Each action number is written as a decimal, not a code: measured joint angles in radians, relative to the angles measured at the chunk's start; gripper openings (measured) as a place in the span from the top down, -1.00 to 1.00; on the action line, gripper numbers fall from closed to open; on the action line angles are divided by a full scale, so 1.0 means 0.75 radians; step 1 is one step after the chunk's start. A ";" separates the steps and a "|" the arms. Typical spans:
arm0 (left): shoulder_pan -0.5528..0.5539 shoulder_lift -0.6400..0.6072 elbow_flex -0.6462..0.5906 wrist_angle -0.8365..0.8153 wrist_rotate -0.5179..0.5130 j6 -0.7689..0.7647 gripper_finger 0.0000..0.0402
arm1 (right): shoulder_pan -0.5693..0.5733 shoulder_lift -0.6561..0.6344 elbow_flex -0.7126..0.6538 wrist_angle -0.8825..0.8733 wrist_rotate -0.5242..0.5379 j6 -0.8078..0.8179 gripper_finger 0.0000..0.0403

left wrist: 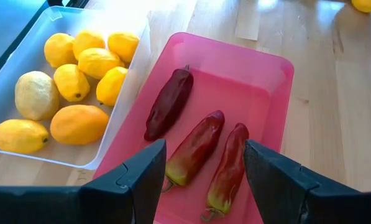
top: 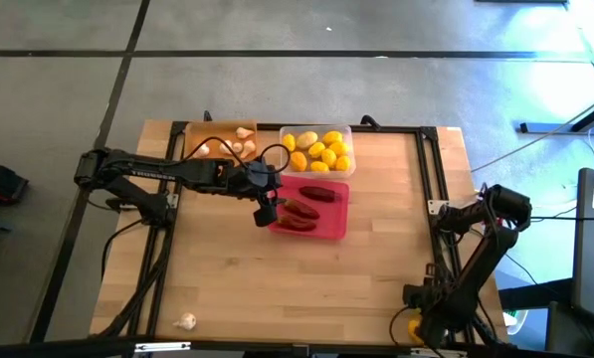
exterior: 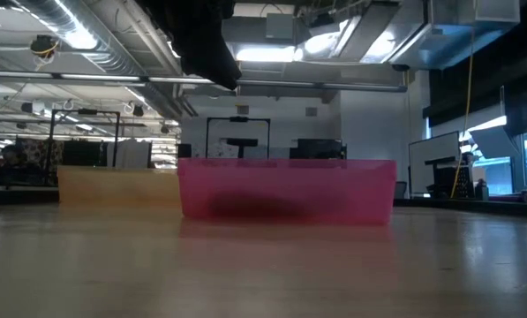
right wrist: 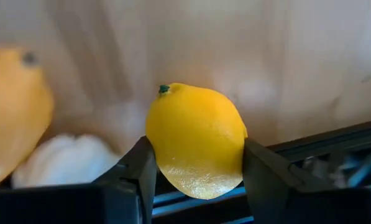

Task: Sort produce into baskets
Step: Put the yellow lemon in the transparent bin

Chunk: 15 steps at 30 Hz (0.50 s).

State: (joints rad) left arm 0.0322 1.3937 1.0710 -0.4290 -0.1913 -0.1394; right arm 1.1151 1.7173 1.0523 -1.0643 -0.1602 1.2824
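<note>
The pink tray [top: 338, 224] holds three dark red chili peppers [left wrist: 194, 146]. My left gripper [left wrist: 201, 180] hangs open above it, touching nothing. The clear tray [top: 348, 131] is filled with several lemons [top: 318, 151], and the orange tray [top: 192, 134] holds garlic bulbs [top: 239, 146]. At the table's near right corner my right gripper [top: 416, 318] points down, shut on a yellow lemon [right wrist: 194, 137]. Beside that lemon lie another lemon [right wrist: 11, 106] and a white garlic bulb [right wrist: 67, 162]. One more garlic bulb [top: 185, 321] lies near the table's front left corner. My right gripper pinches the lemon between its two fingers, one on each of its rounded sides [right wrist: 155, 155]. The fingers come steeply from above. The lemon's green stem end [right wrist: 164, 89] points away from the wrist. Whether the lemon is off the wood, I cannot tell.
A black metal frame rail [right wrist: 334, 149] runs close beside the held lemon, and frame rails [top: 431, 169] border the table's right side. Bare wood [top: 277, 288] stretches across the near half of the table. In the low view the pink tray [exterior: 285, 187] stands before the orange one [exterior: 117, 185].
</note>
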 joint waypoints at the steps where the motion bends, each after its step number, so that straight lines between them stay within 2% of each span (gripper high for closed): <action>1: 0.000 0.000 0.000 0.000 0.000 0.000 -0.04 | -0.015 -0.004 -0.001 -0.008 0.013 -0.001 0.15; 10: 0.000 0.000 0.000 -0.001 0.001 -0.012 -0.04 | -0.213 -0.136 -0.004 -0.092 0.237 -0.063 0.16; 15: 0.000 0.008 0.000 0.011 -0.034 -0.013 -0.05 | -0.322 -0.246 -0.004 -0.157 0.445 -0.145 0.14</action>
State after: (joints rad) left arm 0.0321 1.3996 1.0712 -0.4205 -0.2168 -0.1493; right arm 0.8737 1.5330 1.0493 -1.1817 0.1734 1.1735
